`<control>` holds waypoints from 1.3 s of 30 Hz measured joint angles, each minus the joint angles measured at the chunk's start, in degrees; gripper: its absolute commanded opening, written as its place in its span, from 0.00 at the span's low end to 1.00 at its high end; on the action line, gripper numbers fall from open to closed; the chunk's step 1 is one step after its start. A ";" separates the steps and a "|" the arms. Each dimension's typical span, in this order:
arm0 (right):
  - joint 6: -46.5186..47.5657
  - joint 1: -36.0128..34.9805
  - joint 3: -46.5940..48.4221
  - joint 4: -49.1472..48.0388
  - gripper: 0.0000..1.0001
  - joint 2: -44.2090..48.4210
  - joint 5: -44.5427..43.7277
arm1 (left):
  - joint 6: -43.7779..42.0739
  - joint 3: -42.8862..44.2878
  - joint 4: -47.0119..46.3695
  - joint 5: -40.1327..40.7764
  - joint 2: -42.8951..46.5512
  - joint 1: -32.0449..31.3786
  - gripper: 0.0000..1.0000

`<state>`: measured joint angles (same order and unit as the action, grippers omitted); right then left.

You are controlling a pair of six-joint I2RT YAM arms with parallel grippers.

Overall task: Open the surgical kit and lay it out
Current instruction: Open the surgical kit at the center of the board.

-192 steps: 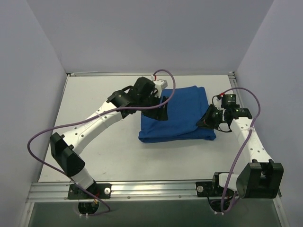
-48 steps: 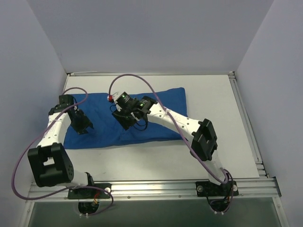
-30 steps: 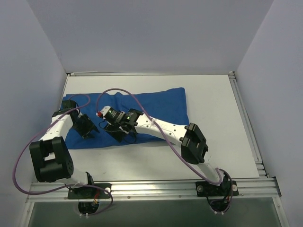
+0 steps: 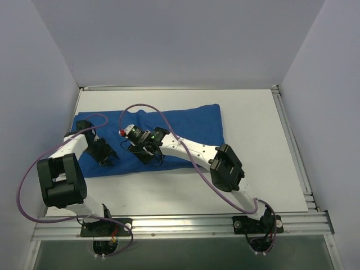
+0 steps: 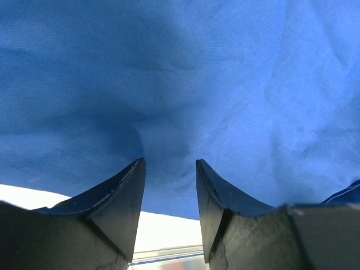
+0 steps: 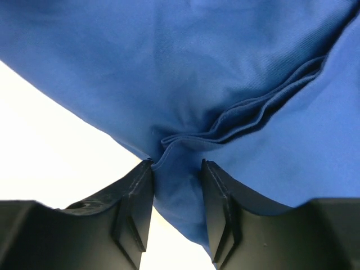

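Left arm (image 4: 66, 147): white links, black joints, folded tight at the table's left side, wrist tipped down over the left end of the cloth. Left gripper (image 4: 107, 156): black wedge-shaped fingers (image 5: 121, 194) with scuffed edges. Jaws partway apart, not gripping; flat cloth shows through the gap.

Blue cloth wrap (image 4: 194, 121): royal blue, fine matte weave, soft creases, slightly lumpy. It lies spread as a long rough rectangle across the middle-left of the smooth white table (image 4: 253, 129).

Right gripper (image 4: 147, 156) sits at the cloth's near edge, about mid-length. Jaws partway open over a layered fold of the hem, pleats bunching toward the fingertips (image 6: 140, 185). Right arm (image 4: 191, 149) reaches leftward from its base, stretched low, black elbow block near front-centre, purple cable (image 4: 143, 107) looping above it.
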<state>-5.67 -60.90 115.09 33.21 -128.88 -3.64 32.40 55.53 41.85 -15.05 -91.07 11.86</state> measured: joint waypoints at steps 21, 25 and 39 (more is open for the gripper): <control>-8.24 10.88 -8.46 -3.10 0.00 7.98 2.62 | 0.44 0.00 -1.29 -0.02 -2.14 0.24 0.34; -11.41 26.08 -17.35 -4.33 0.00 17.66 -3.23 | 0.33 0.00 -1.81 -0.02 -2.54 0.26 0.30; -11.80 73.29 -40.57 -7.93 0.61 36.02 -24.22 | -1.49 2.54 -1.22 0.24 -3.48 0.31 0.45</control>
<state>-17.47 12.38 74.52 25.28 -92.86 -27.86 30.92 58.06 40.62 -14.81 -94.54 12.16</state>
